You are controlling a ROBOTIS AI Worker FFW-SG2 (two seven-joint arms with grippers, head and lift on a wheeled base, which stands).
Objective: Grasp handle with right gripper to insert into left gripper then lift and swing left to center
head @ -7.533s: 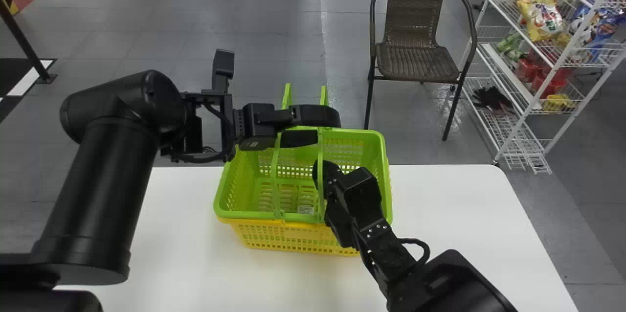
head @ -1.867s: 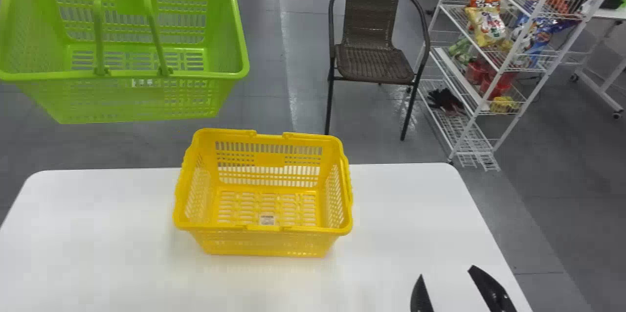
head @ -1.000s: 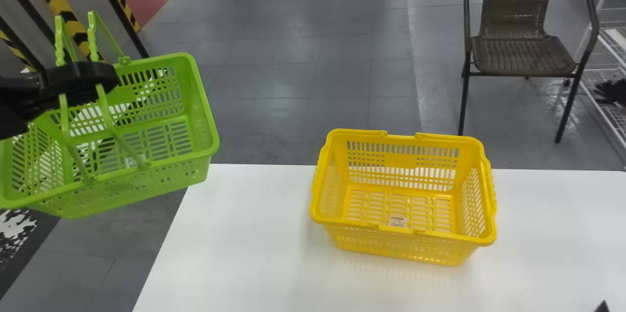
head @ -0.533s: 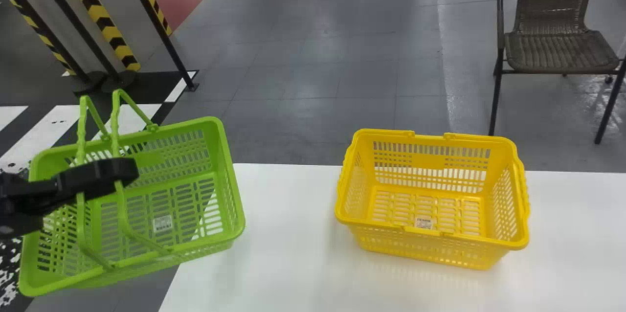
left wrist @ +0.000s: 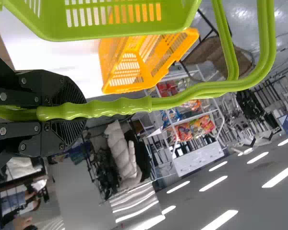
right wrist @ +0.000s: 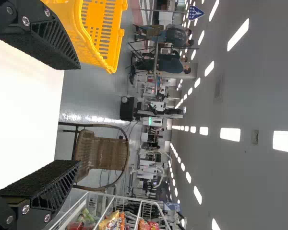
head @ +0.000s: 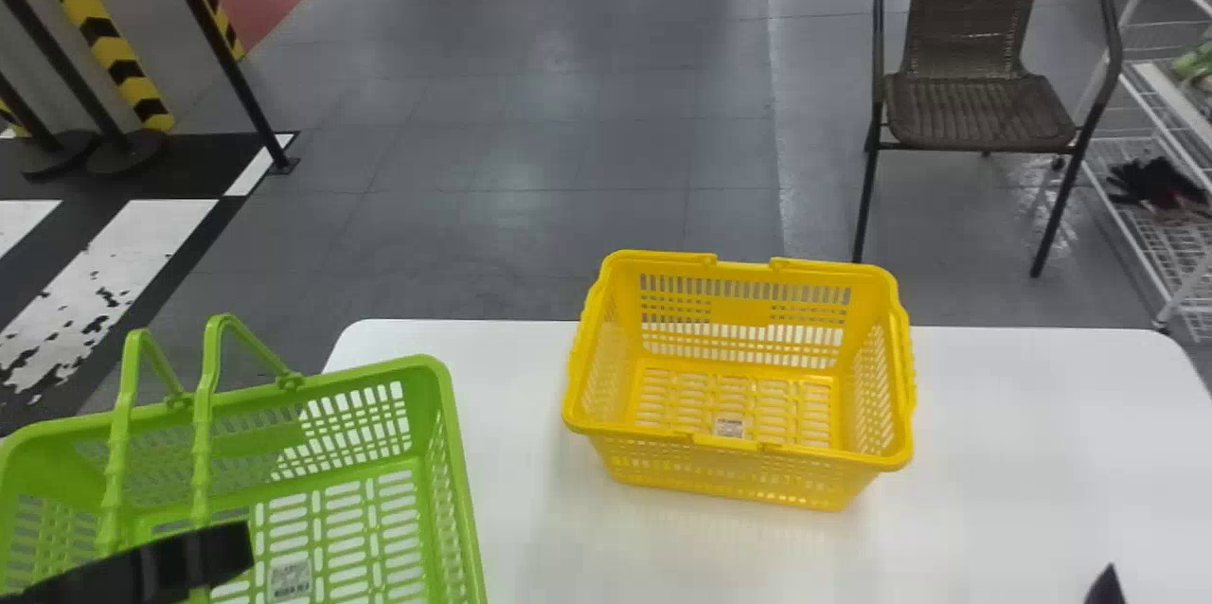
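Has the left gripper (head: 232, 547) low at the near left, across a handle (head: 204, 453) of the green basket (head: 343, 383). Pinches the ribbed grip between both pads in the left wrist view — clamped firmly, pads closed onto green plastic. Holds the green basket by that handle at the left end of the white table (head: 1004, 453), partly overlapping the tabletop from above. Cannot tell whether touching or clear of it. Has a pale label (head: 289, 577) inside, on the basket's slotted floor.

Waits with the right gripper (head: 1106, 585) at the bottom edge, over to the right. Holds the fingers of the right gripper (right wrist: 80, 115) well apart in the right wrist view.

Shows farther in, upright on the table near the back edge, the yellow basket (head: 720, 471) — well apart from the green basket, to its right. Has past the table a brown woven chair (head: 980, 112) on the grey floor, then at far right a white wire rack (head: 1184, 277) with a dark bundle (head: 1155, 183) on a low shelf. Shows at far left a yellow-and-black post (head: 114, 55), beyond white floor stripes (head: 104, 273).
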